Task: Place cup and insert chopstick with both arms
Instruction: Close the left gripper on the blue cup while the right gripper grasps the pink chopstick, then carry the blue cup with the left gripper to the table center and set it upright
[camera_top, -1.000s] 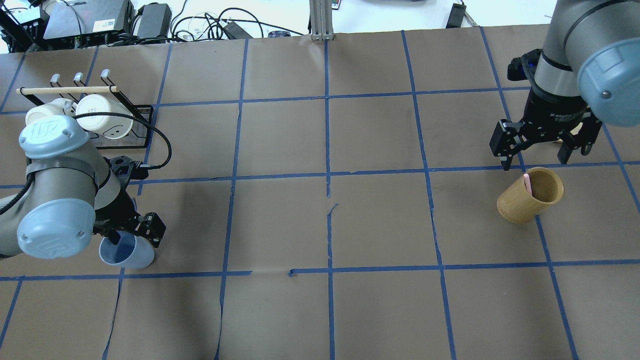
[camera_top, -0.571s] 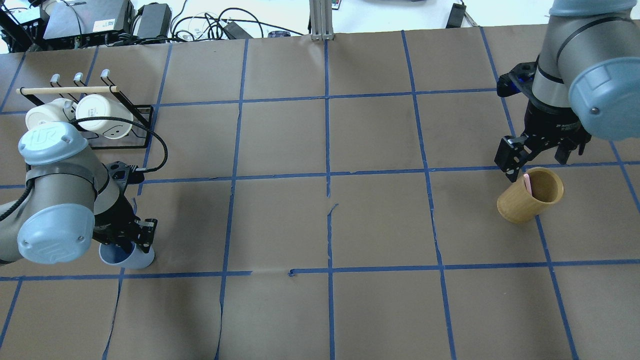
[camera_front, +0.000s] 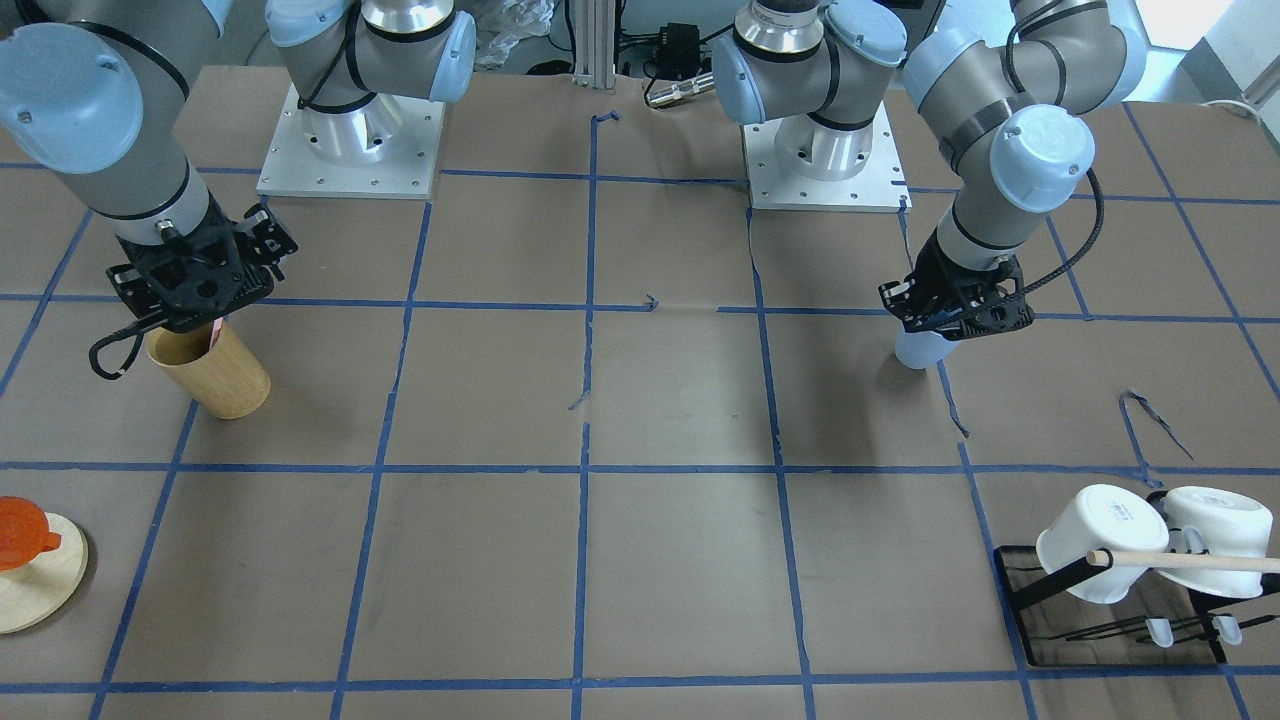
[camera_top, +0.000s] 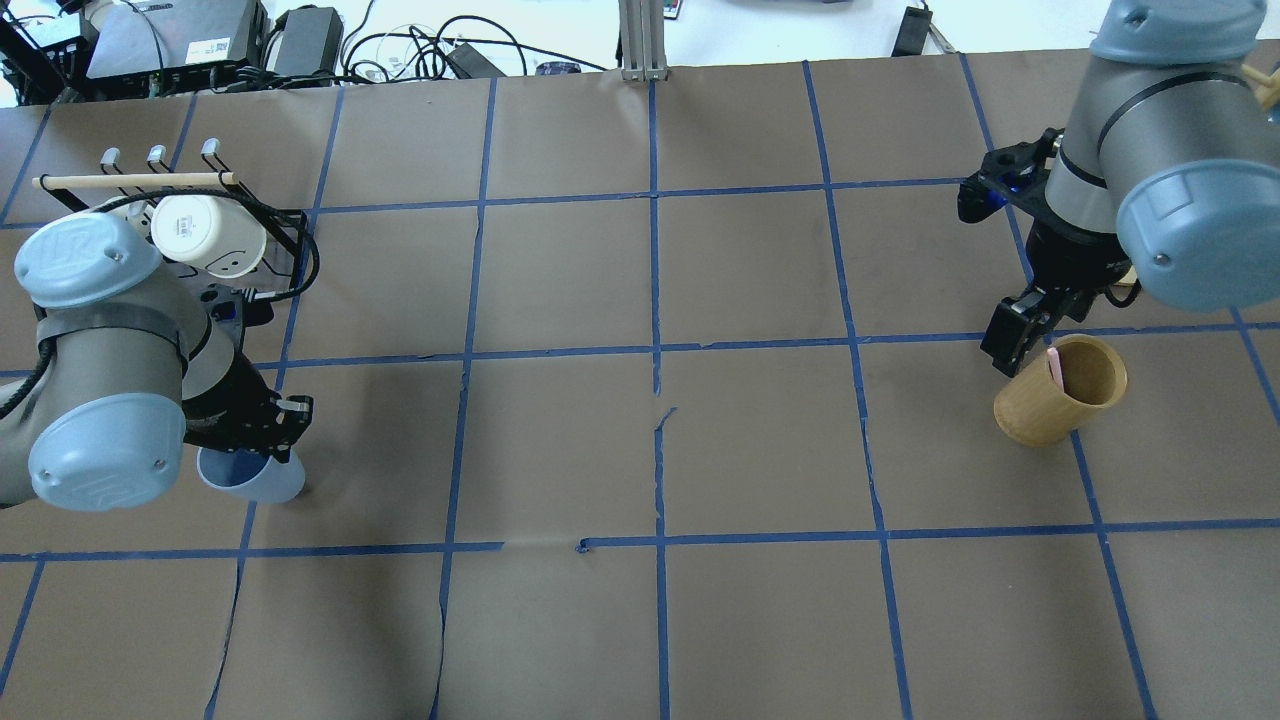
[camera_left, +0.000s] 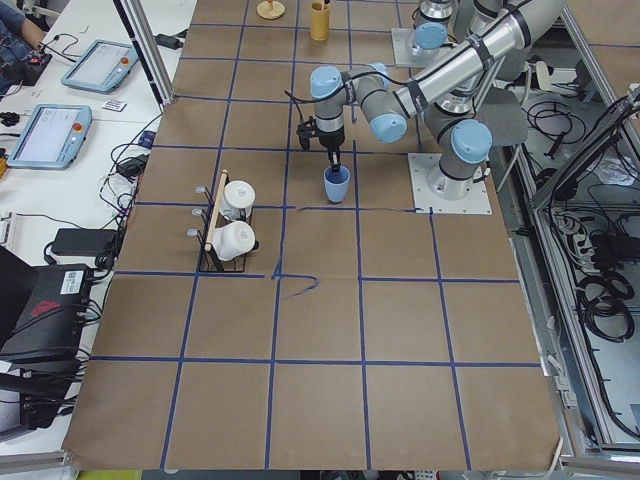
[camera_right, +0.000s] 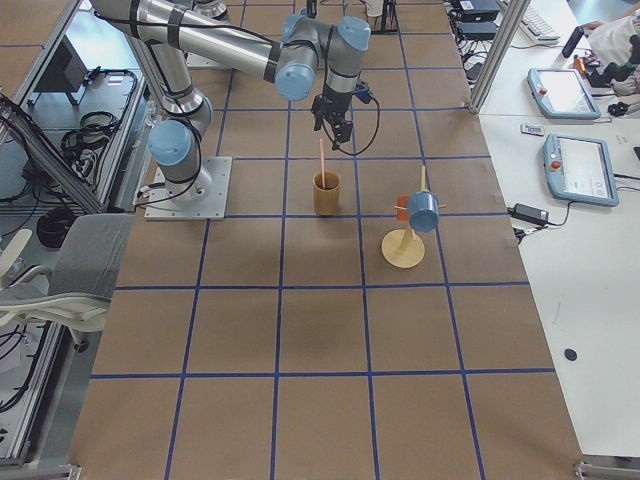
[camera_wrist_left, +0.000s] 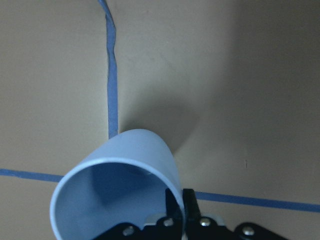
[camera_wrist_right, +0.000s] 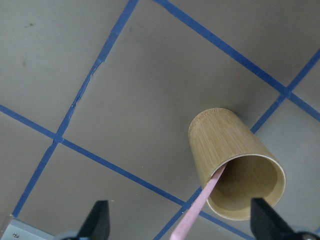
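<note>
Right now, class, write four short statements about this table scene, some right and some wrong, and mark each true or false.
1. The left pincer grips the blue cup at its rim. True.
2. The chopstick lies flat on the table. False: it stands leaning in the bamboo cup.
3. The right pincer is open. True.
4. The rack holds three mugs. False: it holds two mugs.

The brown-paper table is gridded with blue tape; 2 tablets lie on a white bench beside it.
</note>
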